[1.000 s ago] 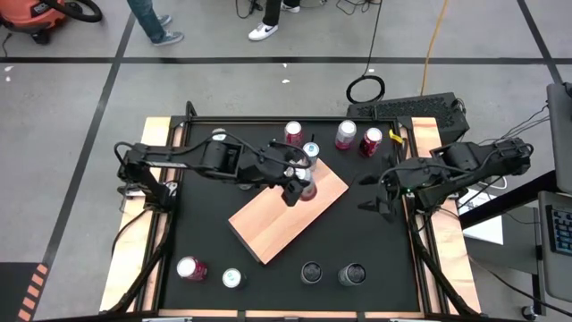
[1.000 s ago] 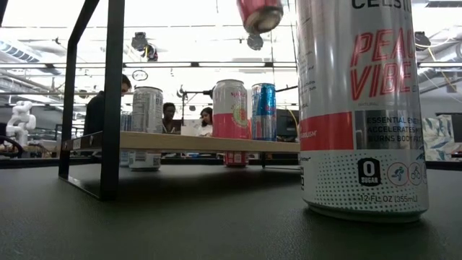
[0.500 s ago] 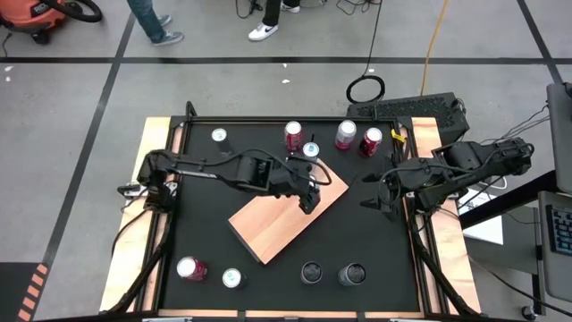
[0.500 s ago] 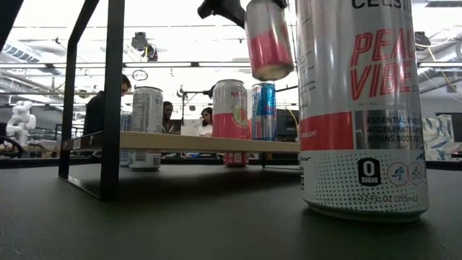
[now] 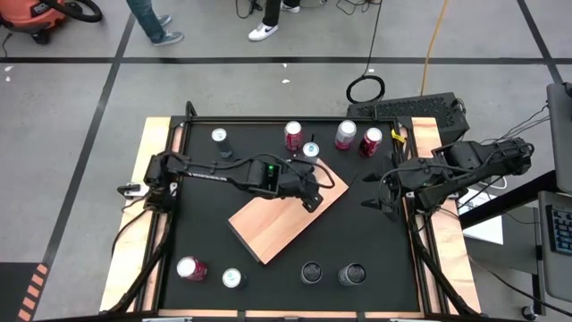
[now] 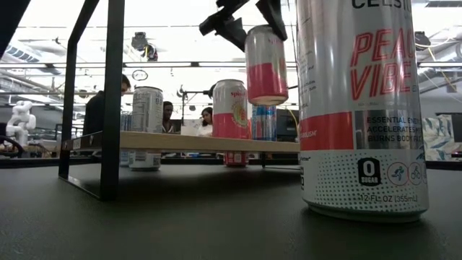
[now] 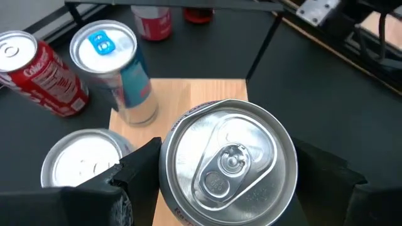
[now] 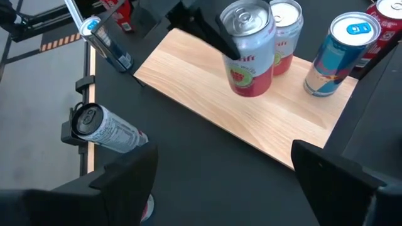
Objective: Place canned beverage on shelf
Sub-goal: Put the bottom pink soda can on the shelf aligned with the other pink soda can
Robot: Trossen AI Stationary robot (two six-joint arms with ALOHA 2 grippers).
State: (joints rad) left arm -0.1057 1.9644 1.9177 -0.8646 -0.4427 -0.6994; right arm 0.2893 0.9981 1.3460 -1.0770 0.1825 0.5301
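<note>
The shelf (image 5: 268, 228) is a light wooden board lying slantwise mid-table. My left gripper (image 5: 308, 194) reaches over its far right corner, shut on a pink-and-white can (image 8: 250, 59). The can hangs above the board (image 6: 266, 65). A second pink can (image 8: 287, 31) and a blue can (image 8: 336, 53) stand on their bases on that corner of the shelf. My right gripper (image 5: 369, 202) waits open at the table's right side, holding nothing. My left gripper pinches the can's upper side wall (image 7: 168, 164) just under the top rim, one finger (image 7: 135, 179) on each side. The fingers come slanting down from the table's left. The can hangs about upright, lid up, clear of the shelf (image 6: 180, 142).
Several cans stand along the table's far edge (image 5: 345, 134) and near edge (image 5: 190, 268). A tall white can (image 6: 361, 108) stands close to the low camera. A black frame post (image 6: 112, 94) rises at the shelf's end. People stand beyond the table.
My left gripper has gone down toward the shelf and a little toward the table's right edge, still shut on the can. The can has sunk from high above the board to just over it, and has tipped from tilted to about upright.
</note>
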